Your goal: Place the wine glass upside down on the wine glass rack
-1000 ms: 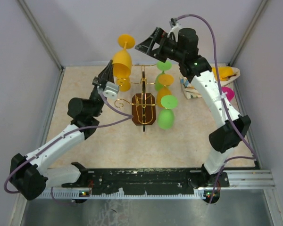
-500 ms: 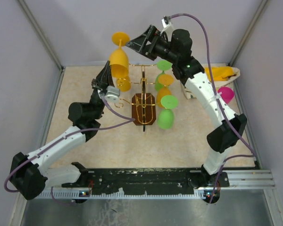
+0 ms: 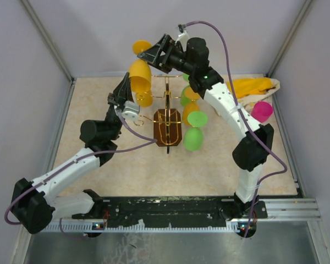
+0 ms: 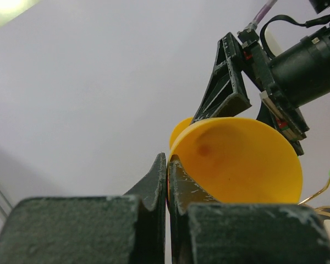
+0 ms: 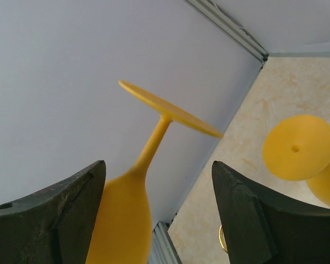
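Note:
My left gripper (image 3: 128,86) is shut on the rim of a yellow wine glass (image 3: 139,74) and holds it upside down, foot up, above the back left of the table. In the left wrist view the fingertips (image 4: 176,165) pinch the bowl's edge (image 4: 236,159). My right gripper (image 3: 147,53) is open, and its jaws stand either side of the glass's stem (image 5: 153,140) without touching it. The wine glass rack (image 3: 168,104), gold wire on a dark brown base (image 3: 168,129), stands just right of the held glass.
On the rack hang a yellow glass (image 3: 144,99), whose foot shows in the right wrist view (image 5: 297,148), an orange glass (image 3: 190,111) and two green glasses (image 3: 193,137). A pink glass (image 3: 262,111) and yellow cloth (image 3: 253,86) lie at the back right. Walls stand close behind.
My right gripper has swung left and now straddles the held glass's stem just below the foot. The left gripper and its glass have barely moved.

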